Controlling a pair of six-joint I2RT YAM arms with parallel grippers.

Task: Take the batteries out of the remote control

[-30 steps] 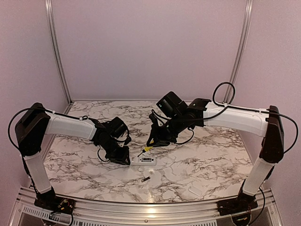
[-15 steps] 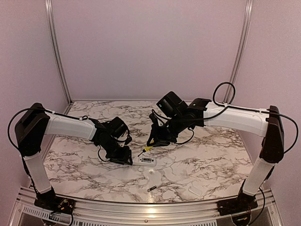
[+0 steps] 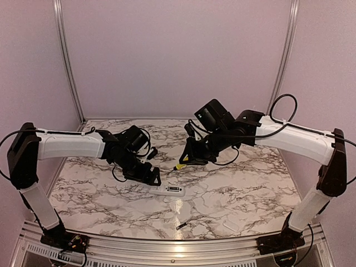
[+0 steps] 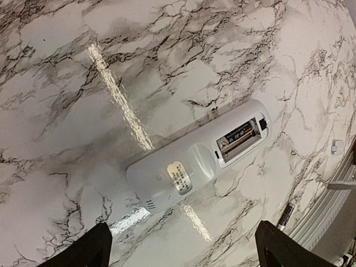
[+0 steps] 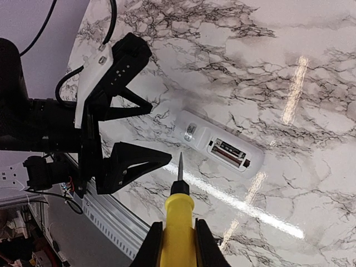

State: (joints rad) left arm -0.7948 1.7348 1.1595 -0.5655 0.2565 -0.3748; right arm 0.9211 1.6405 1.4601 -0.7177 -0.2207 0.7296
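While seen from above, the slim white plastic remote control [image 3: 168,190] lies flat on the grey-veined white marble table [image 3: 250,183], between the two arms. Its long axis goes from left to right. The left gripper [image 3: 153,178] hovers just beside its left end, with the jaws spread wide and nothing in them. The right gripper [image 3: 187,161] is clenched on a yellow-handled screwdriver [image 3: 178,166], above and behind the remote control. One small dark cylindrical battery [image 3: 181,226] lies loose near the front edge, well apart from the remote control. A small flat white cover piece [image 3: 229,226] lies further to the right.

From the left wrist, the remote control runs diagonally from lower left to upper right. Its open dark recess [image 4: 260,123] faces up at the upper right end, and a dark and copper battery [image 4: 236,142] sits inside. The two fingers [image 4: 94,250] stand far apart below it.

From the right wrist, the screwdriver tip points toward the remote control without touching it.
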